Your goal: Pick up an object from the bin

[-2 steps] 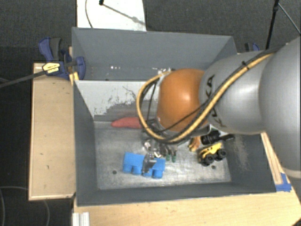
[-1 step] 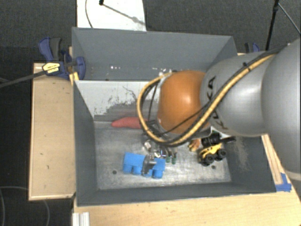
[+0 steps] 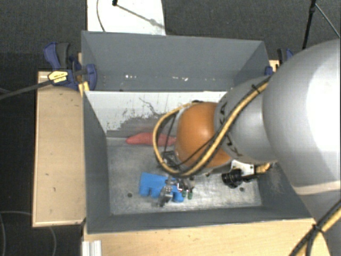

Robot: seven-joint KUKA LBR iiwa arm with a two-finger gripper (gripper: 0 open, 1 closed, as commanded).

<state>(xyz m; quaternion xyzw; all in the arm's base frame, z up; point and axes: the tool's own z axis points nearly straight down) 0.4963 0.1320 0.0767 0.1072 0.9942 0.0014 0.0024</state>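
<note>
Hanging low near the front wall of the grey bin (image 3: pixel 96 159), the gripper (image 3: pixel 175 190) sits against a blue blocky piece (image 3: pixel 151 184), which lies just beside it on the side away from the arm. I cannot tell whether it is open or grips that piece. A red elongated thing (image 3: pixel 143 138) lies well behind the gripper.

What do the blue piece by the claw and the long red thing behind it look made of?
Blue piece, beside the claw: probably moulded plastic or foam; even saturated colour, matt, no glint. Long red thing, farther back: perhaps plastic or rubber; dull, uniform colour, too little to settle it.
</note>
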